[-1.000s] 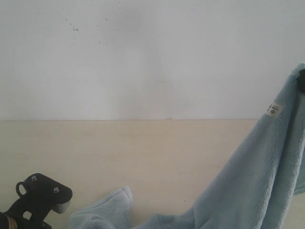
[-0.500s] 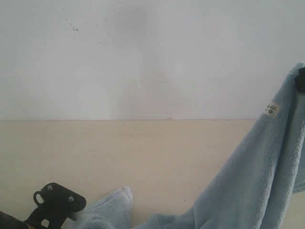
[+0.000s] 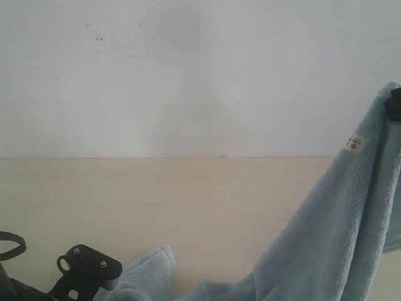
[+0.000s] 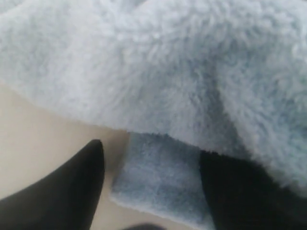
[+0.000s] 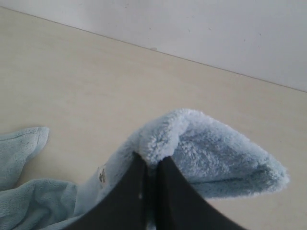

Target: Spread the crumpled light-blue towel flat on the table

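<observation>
The light-blue towel hangs in a long slope from my right gripper at the upper right edge, its white tag just below the grip. In the right wrist view that gripper is shut on a pinched fold of the towel. The towel's low end lies crumpled on the table at the bottom. My left gripper sits low beside that end. In the left wrist view it is open, with a flat towel corner lying between its black fingers.
A white wall rises behind the beige table. Bare tabletop stretches across the left and middle of the exterior view. A dark cable loop shows at the left edge.
My left gripper has moved right and lower, up to the towel's crumpled end. The right gripper's held end and its tag have shifted slightly left.
</observation>
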`<state>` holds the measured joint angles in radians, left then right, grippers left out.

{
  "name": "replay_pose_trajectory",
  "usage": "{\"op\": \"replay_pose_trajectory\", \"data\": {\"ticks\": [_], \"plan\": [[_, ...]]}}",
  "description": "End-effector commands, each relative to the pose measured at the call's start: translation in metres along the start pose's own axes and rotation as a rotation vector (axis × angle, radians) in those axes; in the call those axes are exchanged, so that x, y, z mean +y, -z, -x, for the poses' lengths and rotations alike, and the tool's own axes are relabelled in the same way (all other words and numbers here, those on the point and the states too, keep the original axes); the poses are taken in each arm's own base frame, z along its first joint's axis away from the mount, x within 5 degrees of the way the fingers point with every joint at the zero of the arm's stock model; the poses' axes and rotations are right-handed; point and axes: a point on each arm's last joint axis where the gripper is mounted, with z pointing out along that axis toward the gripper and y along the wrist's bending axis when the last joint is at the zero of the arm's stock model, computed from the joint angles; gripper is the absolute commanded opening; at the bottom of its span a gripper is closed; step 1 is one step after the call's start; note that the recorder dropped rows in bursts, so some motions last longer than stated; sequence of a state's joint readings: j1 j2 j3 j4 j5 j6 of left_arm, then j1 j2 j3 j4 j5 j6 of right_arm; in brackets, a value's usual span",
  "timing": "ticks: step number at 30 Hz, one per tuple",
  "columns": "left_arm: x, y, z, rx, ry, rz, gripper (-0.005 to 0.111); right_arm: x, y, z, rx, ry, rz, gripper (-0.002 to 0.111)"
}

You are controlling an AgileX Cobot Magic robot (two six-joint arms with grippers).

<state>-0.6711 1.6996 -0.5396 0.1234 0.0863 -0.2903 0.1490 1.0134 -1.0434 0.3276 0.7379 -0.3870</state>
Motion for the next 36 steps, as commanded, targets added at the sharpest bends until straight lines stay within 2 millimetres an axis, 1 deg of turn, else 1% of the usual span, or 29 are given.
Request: {"op": "replay_pose_trajectory", "data": {"ticks": [1, 2, 3, 5, 8, 11, 12, 14, 15, 16, 17, 18, 19, 22, 25, 28, 31, 36], "plan": [[0.002, -0.012, -0.011, 0.083, 0.039, 0.016, 0.027, 0.001, 0.002, 0.002, -0.016, 0.005, 0.001, 0.0], [0.003, -0.013, -0.013, 0.102, 0.04, 0.021, 0.017, 0.001, 0.002, 0.002, -0.017, 0.004, 0.003, 0.0], [0.004, -0.014, -0.017, 0.139, 0.04, 0.031, 0.004, 0.001, 0.002, 0.002, -0.017, 0.004, 0.003, 0.0], [0.006, -0.013, -0.024, 0.218, -0.001, 0.049, 0.004, 0.001, 0.002, 0.002, -0.017, 0.004, 0.003, 0.0], [0.007, -0.006, -0.029, 0.29, -0.034, 0.065, 0.004, 0.001, 0.002, 0.002, -0.018, 0.004, 0.002, 0.0], [0.008, 0.011, -0.027, 0.291, -0.049, 0.071, 0.004, 0.0, 0.003, 0.004, -0.042, 0.009, -0.012, 0.0], [0.008, 0.02, -0.026, 0.278, -0.051, 0.071, 0.004, 0.0, 0.004, 0.005, -0.056, 0.012, -0.018, 0.0], [0.008, 0.041, -0.022, 0.24, -0.073, 0.073, 0.004, -0.001, 0.008, 0.007, -0.089, 0.013, -0.03, 0.0], [0.01, 0.066, -0.019, 0.189, -0.09, 0.086, 0.004, -0.002, 0.01, 0.007, -0.092, 0.027, -0.047, 0.0], [0.011, 0.08, -0.018, 0.162, -0.096, 0.093, 0.004, -0.003, 0.01, 0.006, -0.08, 0.037, -0.061, 0.0], [0.014, 0.106, -0.018, 0.127, -0.105, 0.115, 0.004, -0.007, 0.01, 0.004, -0.054, 0.043, -0.098, 0.0], [0.015, 0.119, -0.017, 0.105, -0.109, 0.125, 0.004, -0.008, 0.01, 0.003, -0.044, 0.044, -0.115, 0.0], [0.017, 0.137, -0.017, 0.069, -0.106, 0.146, 0.004, -0.01, 0.01, 0.003, -0.038, 0.046, -0.136, 0.0], [0.025, 0.18, -0.02, -0.027, -0.076, 0.208, 0.004, -0.013, 0.016, 0.002, -0.041, 0.043, -0.182, 0.0], [0.033, 0.221, -0.027, -0.113, -0.045, 0.265, 0.004, -0.014, 0.028, 0.001, -0.059, 0.041, -0.223, 0.0], [0.041, 0.252, -0.038, -0.154, -0.012, 0.326, 0.004, -0.013, 0.044, -0.001, -0.085, 0.035, -0.26, 0.0], [0.044, 0.274, -0.043, -0.23, 0.006, 0.344, 0.004, -0.01, 0.06, -0.004, -0.112, 0.022, -0.28, 0.0], [0.048, 0.305, -0.053, -0.374, 0.038, 0.345, 0.004, -0.008, 0.096, -0.011, -0.197, 0.0, -0.36, 0.0]]}}
